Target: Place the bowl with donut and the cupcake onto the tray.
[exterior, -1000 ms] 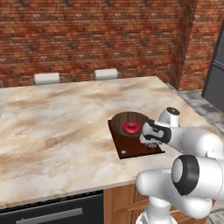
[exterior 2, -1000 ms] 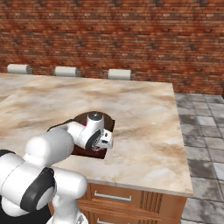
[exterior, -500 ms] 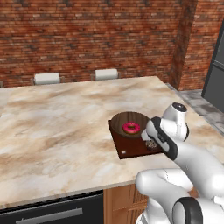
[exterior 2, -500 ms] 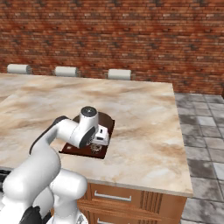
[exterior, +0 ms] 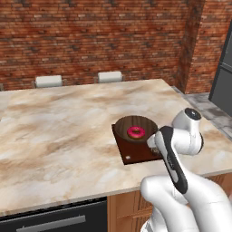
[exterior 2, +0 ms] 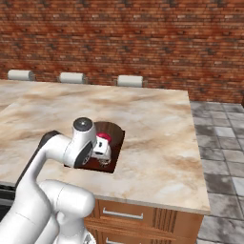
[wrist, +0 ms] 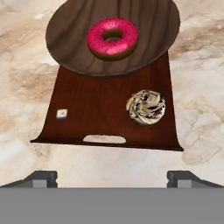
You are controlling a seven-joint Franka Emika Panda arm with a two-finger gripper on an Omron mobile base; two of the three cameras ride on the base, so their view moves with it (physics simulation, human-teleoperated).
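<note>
The dark wooden bowl [wrist: 74,39] rests on the far end of the reddish-brown tray [wrist: 96,109], with the pink donut [wrist: 113,37] inside it. The swirled cupcake [wrist: 145,107] stands upright on the tray's near right part. My gripper [wrist: 113,179] hovers open just short of the tray's near edge, with nothing between its fingertips [wrist: 41,178]. From the left base view the bowl [exterior: 124,128], donut [exterior: 135,132] and tray [exterior: 131,154] sit near the counter's front right, and my hand hides part of the cupcake. In the right base view the hand covers part of the tray [exterior 2: 117,151].
The marble counter [exterior: 59,131] spreads wide to the left and behind the tray. Its front edge [exterior: 68,197] runs close to the tray. Three pale chair backs [exterior: 48,80] stand beyond the far side, before a brick wall. A dark fridge [exterior: 224,81] is at the right.
The arm has shifted its pose slightly and the hand has stayed close to the tray. Bowl, donut and cupcake have stayed in place. The jaws have stayed wide.
</note>
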